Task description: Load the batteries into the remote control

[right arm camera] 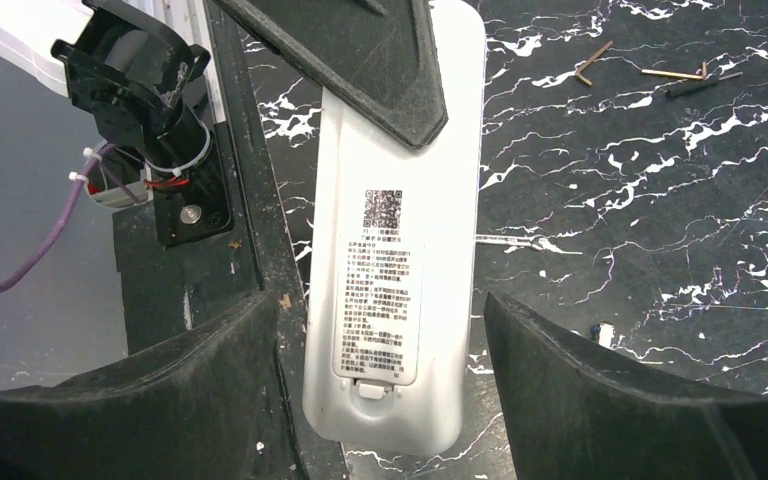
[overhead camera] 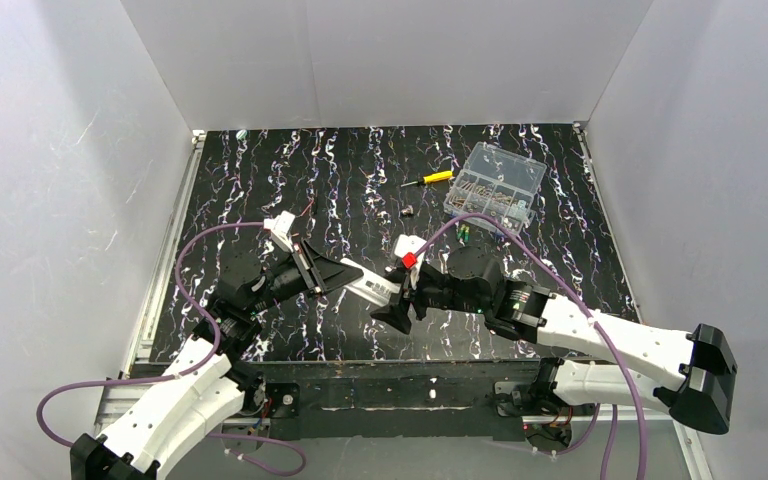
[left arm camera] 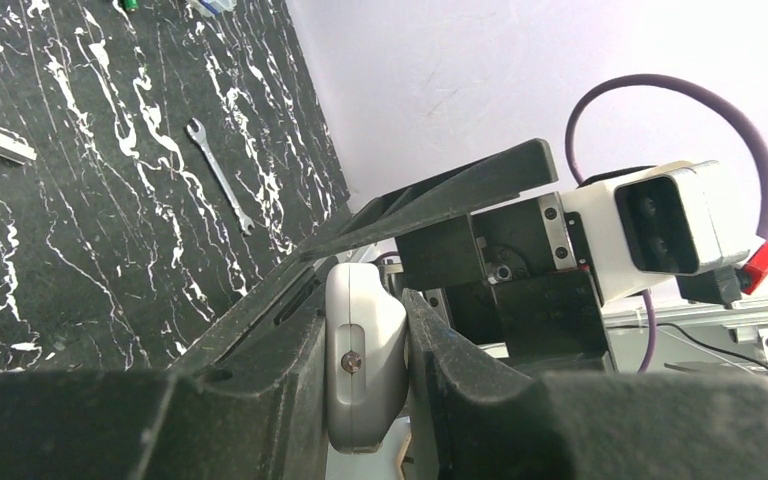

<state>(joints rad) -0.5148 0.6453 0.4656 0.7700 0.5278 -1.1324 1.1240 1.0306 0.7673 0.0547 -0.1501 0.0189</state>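
The white remote control (right arm camera: 400, 250) lies back side up, its labelled battery cover in place. My left gripper (overhead camera: 325, 272) is shut on one end of it; the left wrist view shows that end (left arm camera: 360, 330) pinched edge-on between the jaws. My right gripper (overhead camera: 400, 305) is open, and its fingers (right arm camera: 580, 390) straddle the remote's other end, by the cover latch, without touching it. The remote also shows in the top view (overhead camera: 370, 287), between the two grippers. Two small green batteries (overhead camera: 465, 232) lie on the table behind the right gripper, next to the clear box.
A clear parts box (overhead camera: 495, 185) with screws stands at the back right. A yellow screwdriver (overhead camera: 430, 179) lies left of it. A small wrench (left arm camera: 220, 175) and hex keys (right arm camera: 660, 72) lie on the black marbled table. White walls enclose three sides.
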